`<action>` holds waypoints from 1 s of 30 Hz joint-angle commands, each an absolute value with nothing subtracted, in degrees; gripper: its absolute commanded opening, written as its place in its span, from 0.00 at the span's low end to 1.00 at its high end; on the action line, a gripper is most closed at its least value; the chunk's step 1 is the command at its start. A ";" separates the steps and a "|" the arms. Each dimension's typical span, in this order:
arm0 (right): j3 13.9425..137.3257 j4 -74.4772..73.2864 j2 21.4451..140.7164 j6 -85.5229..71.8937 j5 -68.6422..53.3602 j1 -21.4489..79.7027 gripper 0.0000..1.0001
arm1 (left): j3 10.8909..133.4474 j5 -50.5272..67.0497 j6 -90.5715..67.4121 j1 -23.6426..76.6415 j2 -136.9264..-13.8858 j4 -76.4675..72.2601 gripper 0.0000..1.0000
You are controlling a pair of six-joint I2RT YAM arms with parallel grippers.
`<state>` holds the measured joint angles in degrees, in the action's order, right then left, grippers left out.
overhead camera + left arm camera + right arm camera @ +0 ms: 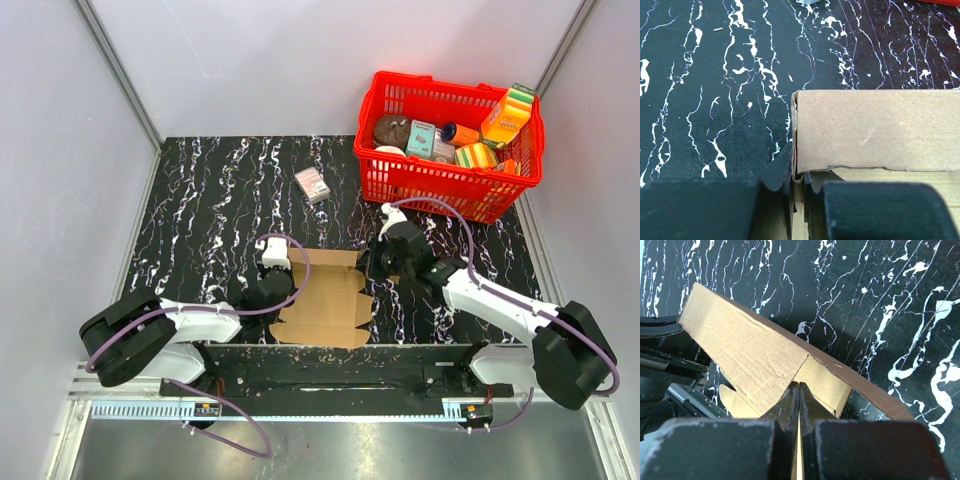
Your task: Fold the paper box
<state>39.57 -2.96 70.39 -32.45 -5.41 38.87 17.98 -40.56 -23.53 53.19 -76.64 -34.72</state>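
The paper box (pixel 325 300) sits midway along the table's (pixel 200 200) near edge. The left gripper (pixel 799 184) and right gripper (pixel 799 396) each pinch a raised flap tightly.

We see the left gripper (pixel 797 176) pinching the paper box (pixel 875 130) at its far-left corner, on the black marbled table (pixel 715 75).
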 commanded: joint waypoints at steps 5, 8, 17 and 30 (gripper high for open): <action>38.15 6.06 71.28 -37.18 -8.35 38.85 0.01 | 19.60 -40.25 -23.73 53.35 -76.73 -38.23 0.00; 37.71 6.50 71.19 -37.88 -8.09 38.85 0.01 | 19.51 -40.25 -23.73 53.35 -76.82 -38.32 0.00; 42.54 -10.34 66.72 -30.50 2.52 38.76 0.11 | 19.25 -44.11 -24.17 53.35 -78.22 -36.56 0.00; 42.71 -15.73 55.72 -27.33 6.59 38.76 0.35 | 18.72 -44.30 -21.97 53.35 -82.18 -39.46 0.21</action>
<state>40.93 -14.37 57.12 -28.75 4.14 38.87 17.98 -43.27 -22.37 53.19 -81.23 -36.05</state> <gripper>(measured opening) 0.343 0.147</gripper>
